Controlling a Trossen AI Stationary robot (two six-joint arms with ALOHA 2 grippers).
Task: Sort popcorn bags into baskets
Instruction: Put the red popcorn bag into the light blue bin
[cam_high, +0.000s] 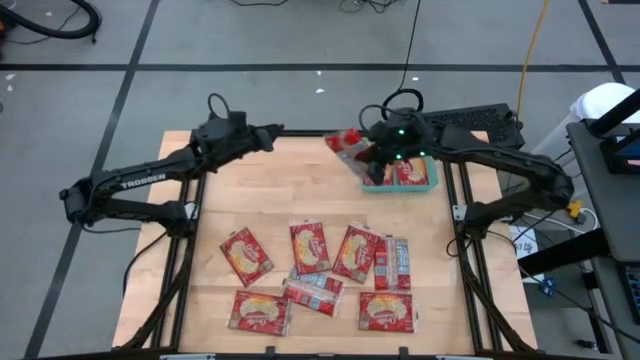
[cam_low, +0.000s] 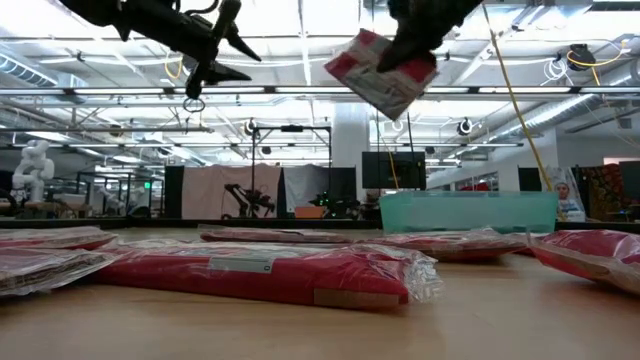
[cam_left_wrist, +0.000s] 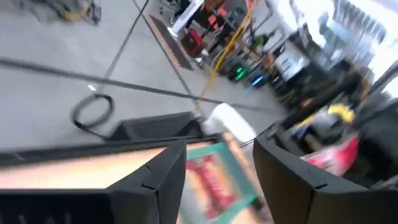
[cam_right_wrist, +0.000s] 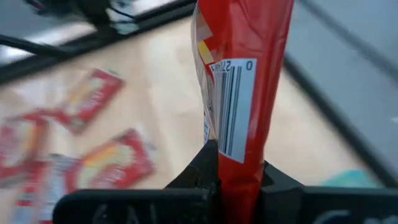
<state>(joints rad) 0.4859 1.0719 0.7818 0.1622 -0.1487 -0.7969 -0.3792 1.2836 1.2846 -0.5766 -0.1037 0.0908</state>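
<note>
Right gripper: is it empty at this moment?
No, the right gripper is clamped on a red popcorn bag, barcode showing.

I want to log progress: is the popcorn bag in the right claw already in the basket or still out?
Out. The right claw holds the popcorn bag in the air, beside the teal basket.

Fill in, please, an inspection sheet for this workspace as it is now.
Surface: wooden table, bare at its far left.
Job's things: seven bags lying loose on the near half; teal basket at the far right holds bags; one more bag held in the air beside it.
Clutter: nothing seen.
Grippers: right pincer shut on the bag; left pincer open, empty, raised over the far edge.
Cables: yellow cable and black ones on the floor behind.
Surroundings: grey floor, keyboard behind the table, workshop beyond.
</note>
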